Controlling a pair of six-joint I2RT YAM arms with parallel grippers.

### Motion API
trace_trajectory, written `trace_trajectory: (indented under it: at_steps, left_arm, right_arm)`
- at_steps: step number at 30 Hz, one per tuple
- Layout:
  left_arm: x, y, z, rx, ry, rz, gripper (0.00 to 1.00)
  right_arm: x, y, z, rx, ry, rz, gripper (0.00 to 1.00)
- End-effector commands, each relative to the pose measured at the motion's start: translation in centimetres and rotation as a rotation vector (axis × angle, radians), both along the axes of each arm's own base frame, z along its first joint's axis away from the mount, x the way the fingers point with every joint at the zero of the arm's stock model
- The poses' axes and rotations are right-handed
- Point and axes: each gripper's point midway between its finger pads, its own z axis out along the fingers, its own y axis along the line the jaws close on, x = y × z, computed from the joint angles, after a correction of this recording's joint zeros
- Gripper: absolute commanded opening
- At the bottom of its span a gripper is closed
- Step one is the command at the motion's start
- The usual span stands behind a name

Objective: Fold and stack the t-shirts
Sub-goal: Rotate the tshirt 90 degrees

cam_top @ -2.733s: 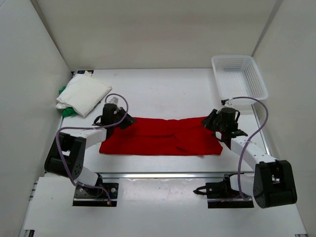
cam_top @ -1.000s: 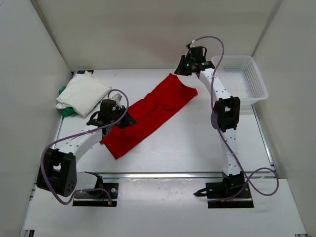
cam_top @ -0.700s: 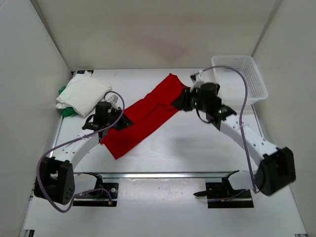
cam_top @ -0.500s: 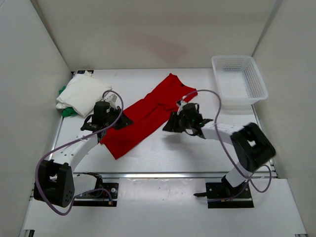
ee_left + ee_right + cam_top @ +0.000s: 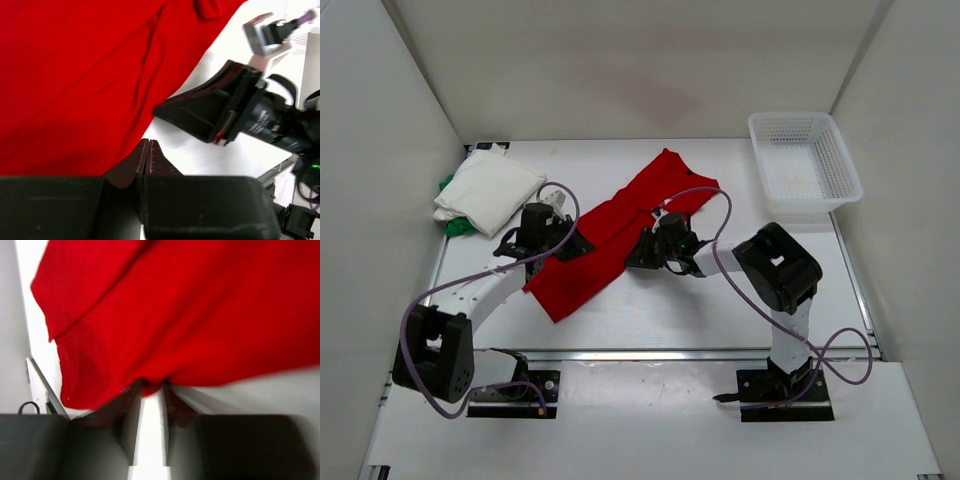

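Note:
The red t-shirt (image 5: 620, 225) lies as a diagonal band from the table's near left to its far middle. My left gripper (image 5: 578, 245) is shut above the shirt's near left part. In the left wrist view its tips (image 5: 146, 142) press together right where the red cloth (image 5: 90, 75) ends. My right gripper (image 5: 636, 257) is at the shirt's right edge. In the right wrist view (image 5: 152, 385) its jaws pinch a bunched bit of red cloth (image 5: 190, 315). The white t-shirt (image 5: 487, 188) lies folded at far left on the green t-shirt (image 5: 448, 226), which is mostly hidden.
A white mesh basket (image 5: 806, 165) stands at the far right corner. White walls close in the table on three sides. The right arm's elbow (image 5: 778, 265) sits over the table's middle right, its cable looping above the shirt.
The red shirt went from flat across the table to diagonal. My right gripper carried its end far, then swung back down to the shirt's right edge. My left gripper barely moved.

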Motion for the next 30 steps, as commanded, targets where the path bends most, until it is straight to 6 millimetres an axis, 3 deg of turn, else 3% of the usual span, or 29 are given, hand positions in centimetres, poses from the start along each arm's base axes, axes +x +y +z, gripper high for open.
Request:
trace_trajectory:
  at_steps: [1,3,5,6,8,11,13,15,16,20,23,24,25,26,27,28,30]
  left_arm:
    - [2.5,-0.8,2.6,-0.007,-0.096,0.025,0.09]
    - [3.8,-0.9,3.9,0.016,-0.136,0.047,0.11]
    - [4.3,-1.9,3.7,0.019,-0.112,0.015,0.16]
    - [5.3,-2.2,4.8,0.024,-0.137,0.010,0.17]
    - [6.3,-2.7,3.4,0.061,-0.096,-0.016,0.19]
    - [8.1,-3.2,4.1,0.052,-0.125,-0.008,0.18]
    - [8.6,-3.3,3.1,0.072,-0.103,0.009,0.20]
    - [9.7,-3.5,2.2,0.084,-0.081,0.014,0.21]
    - [9.6,-3.4,1.4,0.087,-0.055,0.015,0.21]
    - [9.3,-4.0,-1.1,0.108,0.003,-0.006,0.25]
    - [7.4,-3.2,-3.5,0.132,0.048,0.019,0.24]
    - [6.4,-2.4,-4.3,0.108,0.063,0.043,0.24]
    - [6.5,-2.3,-3.4,0.068,0.029,0.048,0.24]
    - [5.1,-1.7,-4.9,0.063,0.071,0.058,0.24]
    - [4.6,-1.3,-4.9,0.062,0.068,0.068,0.24]
    - [4.3,-1.2,-4.4,0.060,0.058,0.063,0.23]
    - [3.0,-1.4,-4.5,0.060,0.057,0.040,0.23]
  right_arm:
    - [0.9,0.5,-0.5,0.071,0.008,-0.002,0.11]
    - [0.8,0.0,-0.5,0.095,0.034,0.001,0.00]
    - [0.2,-1.3,-0.5,0.075,0.031,0.012,0.00]
    - [-0.4,-2.4,-0.2,0.061,0.014,0.016,0.00]
    - [-1.6,-5.3,-0.4,0.023,0.029,0.022,0.00]
    - [-3.2,-10.5,-0.9,-0.009,0.066,0.029,0.00]
    - [-3.4,-12.9,-0.5,-0.002,0.087,0.013,0.11]
    - [-2.9,-14.7,1.0,0.029,0.067,-0.008,0.36]
    - [-2.8,-15.2,1.4,0.035,0.061,-0.020,0.41]
    - [2.3,-18.5,5.0,0.001,-0.084,-0.193,0.46]
    - [7.6,-20.7,6.6,-0.052,-0.150,-0.322,0.37]
    - [8.8,-21.7,5.0,-0.110,-0.130,-0.367,0.34]
    - [10.5,-21.8,6.0,-0.114,-0.160,-0.379,0.33]
    - [12.4,-22.1,5.6,-0.132,-0.154,-0.397,0.32]
    - [12.9,-22.3,3.9,-0.145,-0.109,-0.403,0.28]
    - [14.4,-22.7,4.6,-0.151,-0.127,-0.420,0.27]
    - [15.9,-22.9,2.4,-0.178,-0.079,-0.439,0.28]
